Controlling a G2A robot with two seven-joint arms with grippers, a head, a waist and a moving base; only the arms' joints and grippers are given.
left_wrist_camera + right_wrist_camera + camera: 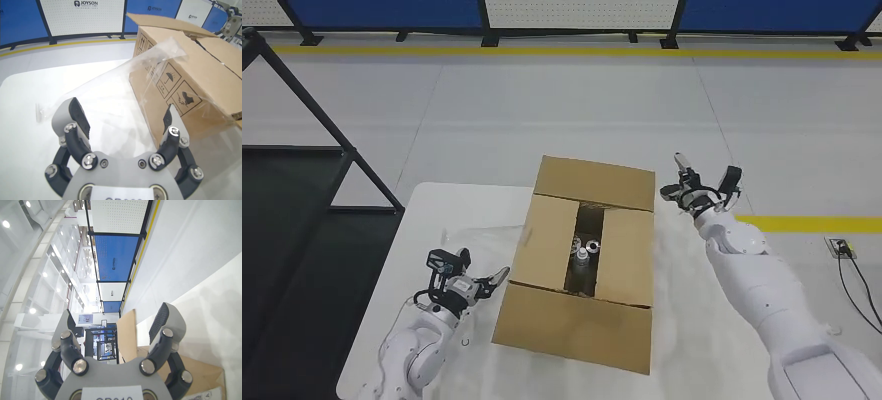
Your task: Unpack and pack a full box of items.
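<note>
1. The box [572,325] sits mid-table [442,210] between the arms, its long axis running away from the robot.
2. Two side flaps [627,255] are folded in and leave a narrow slot along that axis. Bottles [584,250] show through it.
3. The left gripper [122,102] is wide open and holds nothing. It sits low, just beside the box's near-left corner, with the box wall ahead and to its right.
4. Loose clear film [160,55] lies between that gripper and the wall, leaning on the box.
5. The right gripper [115,308] is also wide open and empty, near the far-right corner, facing across the far flap [597,182].
6. Judgement: the slot must be widened first, and each arm is nearer its own side flap.
</note>
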